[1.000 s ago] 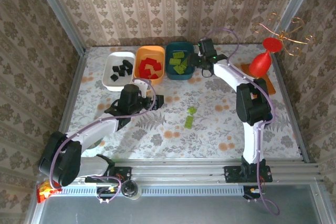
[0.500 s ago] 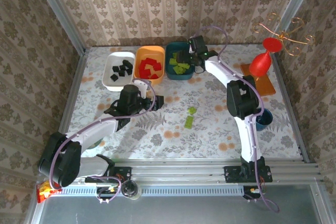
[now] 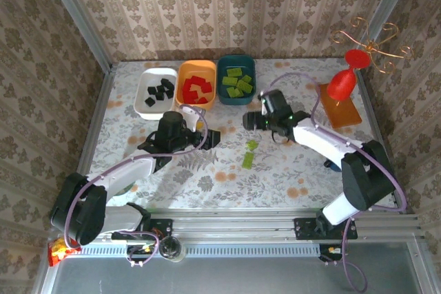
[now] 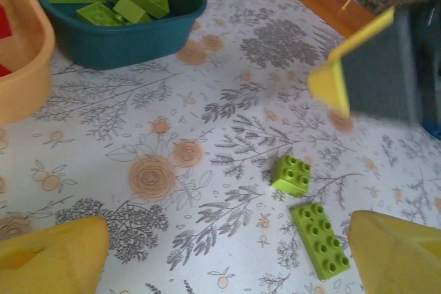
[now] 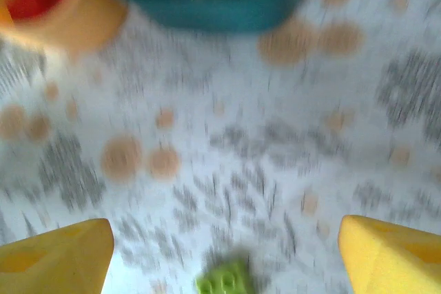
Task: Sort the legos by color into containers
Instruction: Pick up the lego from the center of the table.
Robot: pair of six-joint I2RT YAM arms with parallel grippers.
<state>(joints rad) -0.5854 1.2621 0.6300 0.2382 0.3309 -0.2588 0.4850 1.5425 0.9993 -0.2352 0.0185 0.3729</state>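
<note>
Two lime green legos lie on the floral table: a small square one (image 3: 252,144) (image 4: 291,174) and an oblong one (image 3: 247,160) (image 4: 320,239). The white container (image 3: 140,105) holds black legos (image 3: 160,91), the orange container (image 3: 180,87) red ones (image 3: 196,87), the teal container (image 3: 236,102) (image 4: 138,36) green ones (image 3: 238,84). My left gripper (image 3: 212,134) (image 4: 227,266) hangs open to the left of the loose bricks. My right gripper (image 3: 248,121) (image 5: 224,232) is open and empty just beyond the small brick (image 5: 224,281); its view is blurred.
A red cone-shaped object (image 3: 342,80) stands on an orange board (image 3: 341,111) at the back right, with gold wire curls above it. Patterned walls close in the table on three sides. One yellow finger of the right gripper (image 4: 337,80) hangs in the left wrist view.
The right arm swung from the teal container back over the table middle, near the loose green bricks, its jaws spreading wider. The left arm stayed almost still.
</note>
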